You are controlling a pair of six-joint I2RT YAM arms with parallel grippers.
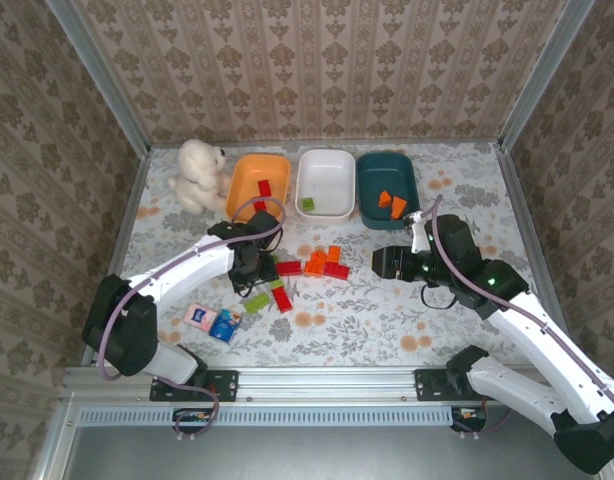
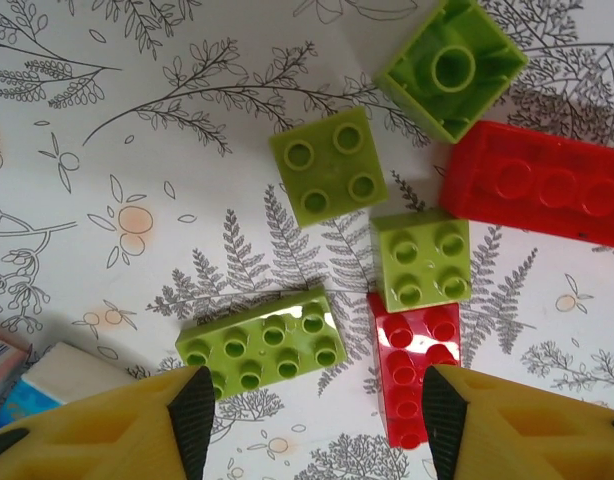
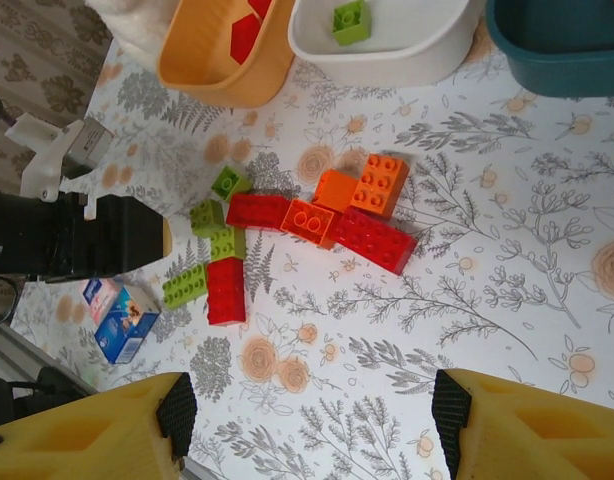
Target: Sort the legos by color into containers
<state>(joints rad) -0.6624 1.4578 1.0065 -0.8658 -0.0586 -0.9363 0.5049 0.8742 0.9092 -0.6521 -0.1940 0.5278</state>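
Legos: partly sorted, most still out. The loose pile (image 1: pixel 305 270) lies on the table (image 1: pixel 457 330) just on the near side of the white tray (image 1: pixel 325 170), well apart from its rim. In the right wrist view I count about ten loose:
- three orange bricks (image 3: pixel 380 183) touching each other
- three red bricks (image 3: pixel 375 240)
- four green bricks (image 3: pixel 206 216) at the pile's end away from the teal tray

Already in:
- one green brick (image 1: pixel 308 204) in the white tray
- a couple of red bricks (image 1: pixel 264 188) in the orange tray (image 1: pixel 245 172), which sits beside the white tray toward the plush toy (image 1: pixel 197 172)
- a couple of orange bricks (image 1: pixel 392 203) in the teal tray (image 1: pixel 372 170) on the white tray's other side

So colour mapping looks set; roughly a third done, my estimate.

Left gripper (image 2: pixel 312 410): jaws part open, holding nothing, low over the green end of the pile. The long green brick (image 2: pixel 262 343) and a red brick (image 2: pixel 412 365) lie at the mouth between its fingers (image 2: pixel 195 420). Likely next pick is one of these, can't tell which.

Right gripper (image 3: pixel 312 415): jaws apart, empty, raised above bare table on the teal tray's side of the pile, not touching any brick.

Pink and blue packets (image 1: pixel 213 321) lie further out from the white tray than the pile, not part of the sort.
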